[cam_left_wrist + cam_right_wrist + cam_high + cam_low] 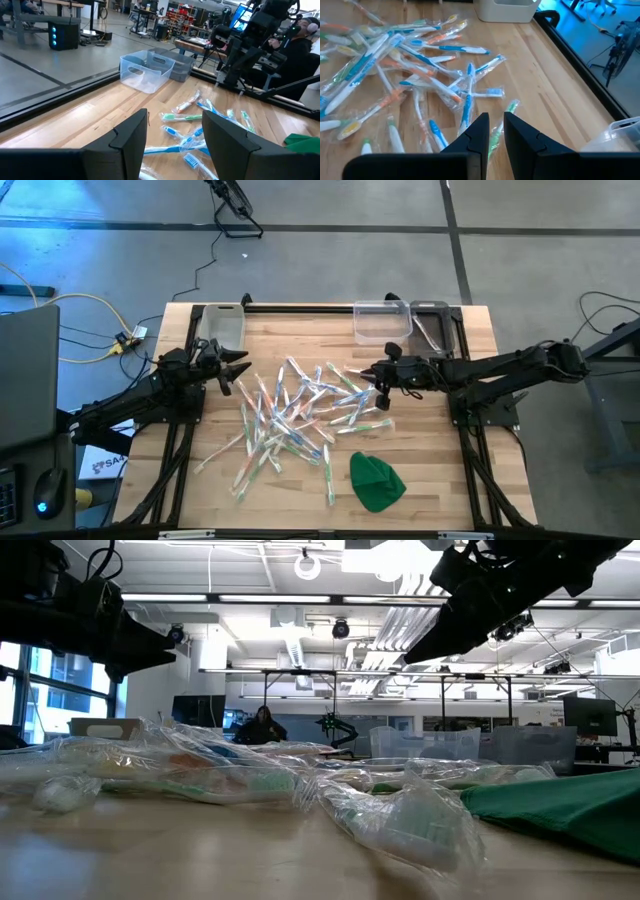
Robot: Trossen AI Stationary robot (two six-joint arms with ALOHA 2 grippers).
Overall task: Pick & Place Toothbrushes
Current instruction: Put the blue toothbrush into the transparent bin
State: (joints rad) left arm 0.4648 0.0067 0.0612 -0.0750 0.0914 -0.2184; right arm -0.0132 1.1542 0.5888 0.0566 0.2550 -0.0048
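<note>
the toothbrushes [295,415] lie in a loose, crossed heap on the middle of the wooden table [440,480], most of them inside clear wrappers, with blue, green and orange parts showing through. some lie on top of others, and a few single ones trail toward the lower left of the heap in the high view.

the left gripper [240,370] hangs at the left edge of the heap, well above the table. its fingers [132,137] stand wide apart and hold nothing. the right gripper [368,375] hangs over the upper right edge of the heap. its fingers [477,132] are almost closed, with only a narrow gap, and nothing is between them.

a green cloth [376,481] lies in the lower right part of the table, apart from the heap. at the far edge, in the top of the high view, one opaque grey plastic bin [222,326] stands at the left and two clear bins [383,321] stand side by side at the right. in the low view a person [262,726] sits far behind the table.
</note>
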